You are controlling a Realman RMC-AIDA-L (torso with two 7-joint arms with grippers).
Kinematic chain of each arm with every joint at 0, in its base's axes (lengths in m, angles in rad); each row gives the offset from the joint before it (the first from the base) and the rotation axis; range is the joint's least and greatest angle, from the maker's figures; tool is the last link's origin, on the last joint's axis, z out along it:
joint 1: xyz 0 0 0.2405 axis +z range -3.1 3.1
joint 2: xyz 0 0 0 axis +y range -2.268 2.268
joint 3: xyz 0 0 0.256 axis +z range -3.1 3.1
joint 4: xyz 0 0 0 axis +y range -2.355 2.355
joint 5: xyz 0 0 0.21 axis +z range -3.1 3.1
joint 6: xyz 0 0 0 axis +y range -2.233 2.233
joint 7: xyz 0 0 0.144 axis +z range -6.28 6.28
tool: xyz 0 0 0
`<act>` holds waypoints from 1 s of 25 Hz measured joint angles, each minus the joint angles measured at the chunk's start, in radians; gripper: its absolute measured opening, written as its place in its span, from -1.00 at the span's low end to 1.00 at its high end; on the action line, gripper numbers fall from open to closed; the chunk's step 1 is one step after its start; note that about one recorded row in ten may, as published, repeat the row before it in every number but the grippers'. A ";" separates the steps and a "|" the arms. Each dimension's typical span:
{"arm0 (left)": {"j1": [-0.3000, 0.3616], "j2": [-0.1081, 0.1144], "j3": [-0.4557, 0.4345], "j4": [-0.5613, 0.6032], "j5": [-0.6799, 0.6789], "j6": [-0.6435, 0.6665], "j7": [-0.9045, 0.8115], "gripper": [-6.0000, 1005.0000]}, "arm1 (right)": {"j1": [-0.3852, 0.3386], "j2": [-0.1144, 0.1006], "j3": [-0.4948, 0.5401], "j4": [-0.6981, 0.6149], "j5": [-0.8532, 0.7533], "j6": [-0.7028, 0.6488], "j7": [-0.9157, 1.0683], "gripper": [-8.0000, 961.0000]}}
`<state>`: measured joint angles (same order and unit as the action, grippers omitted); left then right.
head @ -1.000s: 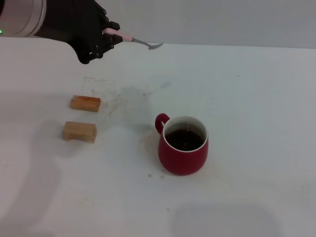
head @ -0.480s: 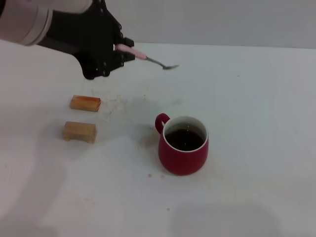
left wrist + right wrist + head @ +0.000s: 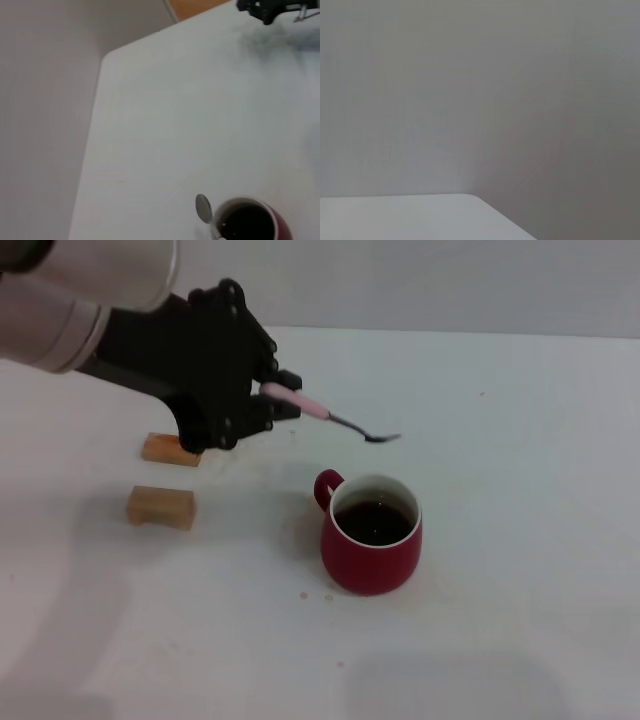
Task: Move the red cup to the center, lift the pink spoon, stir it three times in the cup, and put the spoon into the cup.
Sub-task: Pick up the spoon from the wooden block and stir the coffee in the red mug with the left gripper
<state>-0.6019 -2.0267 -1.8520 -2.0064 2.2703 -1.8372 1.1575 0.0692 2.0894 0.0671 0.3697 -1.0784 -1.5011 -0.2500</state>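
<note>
Red cup (image 3: 371, 536) sits on the white table (image 3: 520, 470), dark liquid inside, its handle turned toward my left gripper (image 3: 272, 405). That gripper is clamped on the pink spoon (image 3: 325, 415) by its handle, up and left of the cup; the metal bowl end hangs just behind the cup's rim. Two wooden blocks (image 3: 165, 480) lie well left of the cup. My right gripper doesn't show.

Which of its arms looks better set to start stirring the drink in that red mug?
The left. Its claw already grips the pink spoon, whose bowl hangs just above and behind the red mug. The right claw is out of the head view; its camera shows only wall and a table corner.
</note>
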 joint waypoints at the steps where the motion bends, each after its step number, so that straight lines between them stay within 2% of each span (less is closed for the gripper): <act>1: 0.000 0.000 0.001 0.000 0.000 0.000 0.000 -0.71 | 0.000 0.000 0.000 0.000 0.000 0.000 0.000 -0.98; 17: 0.024 -0.019 0.061 0.015 0.054 0.000 -0.004 -0.71 | -0.016 0.000 -0.001 0.019 0.000 -0.057 0.000 -0.98; 25: 0.017 -0.025 0.069 0.086 0.055 0.010 -0.002 -0.71 | -0.033 -0.001 -0.008 0.040 0.000 -0.115 0.000 -0.98</act>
<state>-0.5846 -2.0520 -1.7830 -1.9203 2.3254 -1.8275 1.1552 0.0358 2.0885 0.0591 0.4098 -1.0784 -1.6158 -0.2500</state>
